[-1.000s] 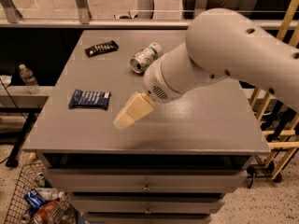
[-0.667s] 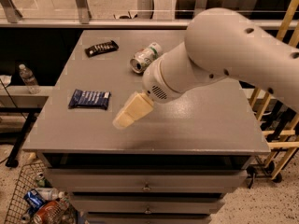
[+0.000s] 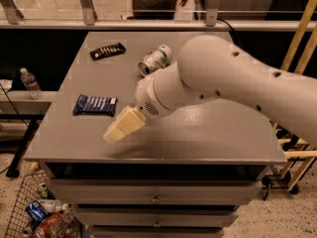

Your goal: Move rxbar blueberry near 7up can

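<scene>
Gripper [image 3: 118, 129] hangs low over the table [image 3: 208, 138] near its front edge, left of centre in the view. Just to its left & a bit further back lies the rxbar blueberry [image 3: 95, 104], flat, w/ a strip of bare top between them: open approach from the front & from above. The bulky white arm [image 3: 223, 83] fills the room right of the gripper and behind it. Beyond it the 7up can [image 3: 155, 59] lies on its side, close by the arm's wrist. Bare top runs from bar to can. Black bar [image 3: 107, 50] sits far back-left, off that path. Back rail [image 3: 148, 24] closes the far side.
</scene>
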`<state>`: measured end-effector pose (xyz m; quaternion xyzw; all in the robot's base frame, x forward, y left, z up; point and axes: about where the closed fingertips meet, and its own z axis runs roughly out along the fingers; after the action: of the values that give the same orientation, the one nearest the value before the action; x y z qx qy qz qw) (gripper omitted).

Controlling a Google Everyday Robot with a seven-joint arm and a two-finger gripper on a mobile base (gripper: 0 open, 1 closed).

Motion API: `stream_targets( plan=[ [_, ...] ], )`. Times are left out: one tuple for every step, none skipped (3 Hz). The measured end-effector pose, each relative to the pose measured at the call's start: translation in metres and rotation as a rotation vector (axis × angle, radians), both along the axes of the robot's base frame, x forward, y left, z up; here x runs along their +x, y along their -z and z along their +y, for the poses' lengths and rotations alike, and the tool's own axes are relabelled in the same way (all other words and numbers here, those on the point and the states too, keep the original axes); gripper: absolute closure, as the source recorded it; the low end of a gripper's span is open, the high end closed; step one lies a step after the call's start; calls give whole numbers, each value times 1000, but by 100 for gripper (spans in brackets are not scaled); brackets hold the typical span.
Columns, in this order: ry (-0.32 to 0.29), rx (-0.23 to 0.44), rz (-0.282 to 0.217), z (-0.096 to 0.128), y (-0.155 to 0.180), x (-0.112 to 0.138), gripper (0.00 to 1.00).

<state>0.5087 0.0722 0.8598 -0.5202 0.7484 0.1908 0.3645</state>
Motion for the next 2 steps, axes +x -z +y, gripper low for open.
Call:
stream_targets(
  plan=[
    [-3, 64, -23, 24, 12, 5, 0],
    [12, 106, -48, 42, 22, 15, 0]
  ],
)
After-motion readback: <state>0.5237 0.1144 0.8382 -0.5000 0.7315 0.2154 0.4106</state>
